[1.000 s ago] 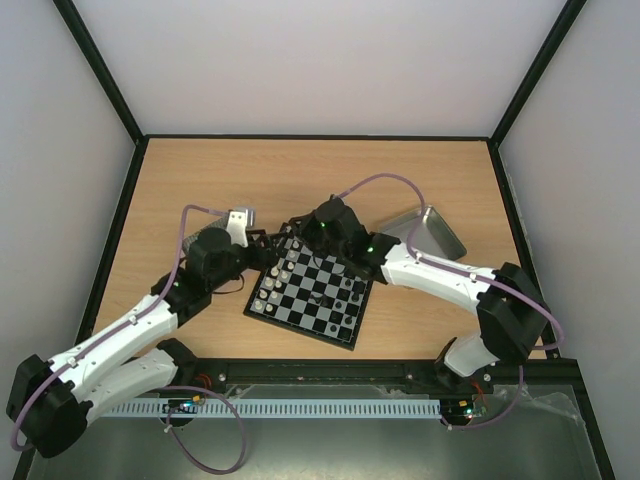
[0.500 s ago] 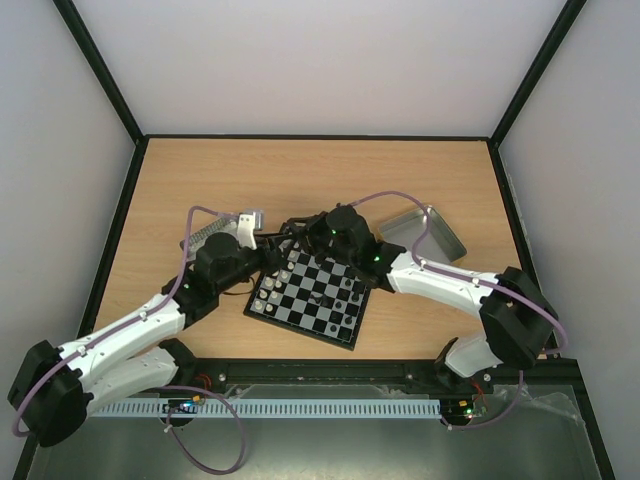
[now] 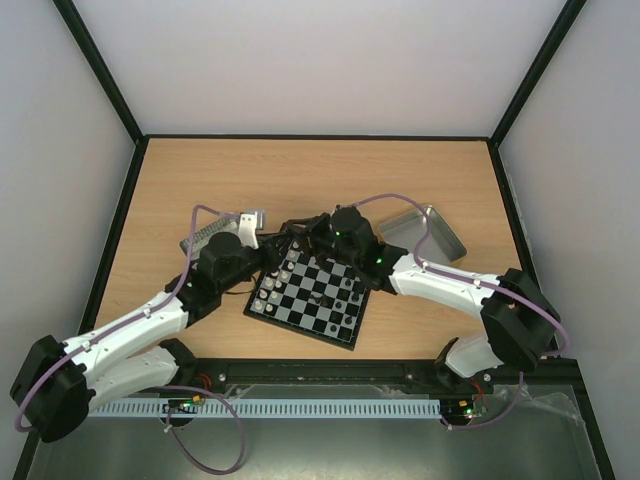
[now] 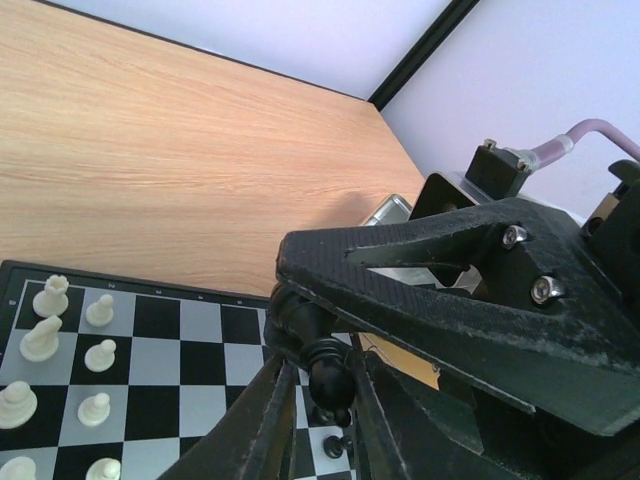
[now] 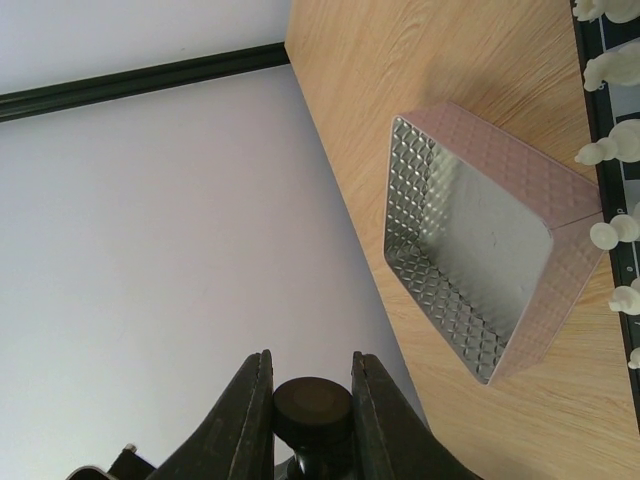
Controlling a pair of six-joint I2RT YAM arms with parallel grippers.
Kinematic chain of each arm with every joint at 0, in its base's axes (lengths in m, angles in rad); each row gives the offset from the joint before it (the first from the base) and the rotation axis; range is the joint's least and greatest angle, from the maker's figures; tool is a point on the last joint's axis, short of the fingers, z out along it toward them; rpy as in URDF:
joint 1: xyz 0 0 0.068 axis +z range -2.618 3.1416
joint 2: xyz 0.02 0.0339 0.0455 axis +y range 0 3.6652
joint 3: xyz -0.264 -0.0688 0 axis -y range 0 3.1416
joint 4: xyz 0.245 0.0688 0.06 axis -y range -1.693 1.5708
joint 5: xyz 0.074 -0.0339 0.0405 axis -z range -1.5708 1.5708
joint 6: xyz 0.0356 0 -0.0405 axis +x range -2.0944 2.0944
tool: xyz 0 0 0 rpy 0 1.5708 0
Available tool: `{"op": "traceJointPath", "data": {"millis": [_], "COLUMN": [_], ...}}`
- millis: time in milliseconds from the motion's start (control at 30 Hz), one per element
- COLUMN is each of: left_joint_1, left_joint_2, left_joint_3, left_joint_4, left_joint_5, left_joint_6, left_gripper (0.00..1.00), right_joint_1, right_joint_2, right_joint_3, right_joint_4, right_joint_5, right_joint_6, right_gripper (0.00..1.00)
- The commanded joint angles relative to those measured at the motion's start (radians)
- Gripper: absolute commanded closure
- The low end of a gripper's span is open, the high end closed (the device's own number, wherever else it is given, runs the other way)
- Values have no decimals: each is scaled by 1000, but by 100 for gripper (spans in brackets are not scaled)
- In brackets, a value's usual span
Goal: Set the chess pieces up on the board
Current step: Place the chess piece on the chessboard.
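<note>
Both jaws pinch one small black chess piece [image 4: 330, 385] above the chequered black-and-pale board [image 4: 160, 320] at its far edge: my right gripper [image 5: 311, 375] holds one end, my left gripper [image 4: 322, 378] the other, its long axis running between us.

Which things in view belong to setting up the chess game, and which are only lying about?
For the job: board; white chess pieces; black chess piece in the right hand.
Lying about: left metal tray; right metal tray.
</note>
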Motion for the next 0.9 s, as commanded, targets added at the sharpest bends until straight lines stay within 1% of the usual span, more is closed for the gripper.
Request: {"op": "traceJointPath", "data": {"millis": [0, 133, 200, 267, 367, 433, 533, 700, 767, 867], "left_joint_1": [-4, -4, -4, -4, -3, -4, -4, -15, -36, -97], "left_joint_2": [10, 0, 0, 3, 13, 28, 54, 130, 178, 277], "left_joint_3": [22, 35, 43, 58, 100, 141, 214, 321, 366, 433], "left_joint_4": [13, -6, -22, -56, -150, -270, -448, -733, -842, -991], "left_joint_5": [-31, -42, -42, -48, -53, -45, -16, 122, 149, 163], "left_joint_6": [24, 40, 49, 57, 76, 96, 126, 174, 184, 209], "left_gripper": [84, 90, 92, 95, 95, 95, 96, 96, 95, 95], "right_joint_1": [-1, 0, -1, 0, -1, -2, -5, -5, -6, -6], "right_joint_2": [-27, -32, -36, -39, -49, -65, -119, -266, -320, -393], "right_joint_3": [-6, -13, -7, 3, 14, 14, 8, -19, -33, -64], "right_joint_4": [31, 5, -12, -32, -82, -116, -205, -371, -435, -500], "right_joint_5": [-30, -25, -17, -5, 35, 73, 182, 431, 535, 636], "right_joint_6": [1, -27, -50, -79, -142, -195, -262, -360, -387, -408], "right_gripper": [87, 87, 85, 79, 63, 53, 47, 46, 46, 45]}}
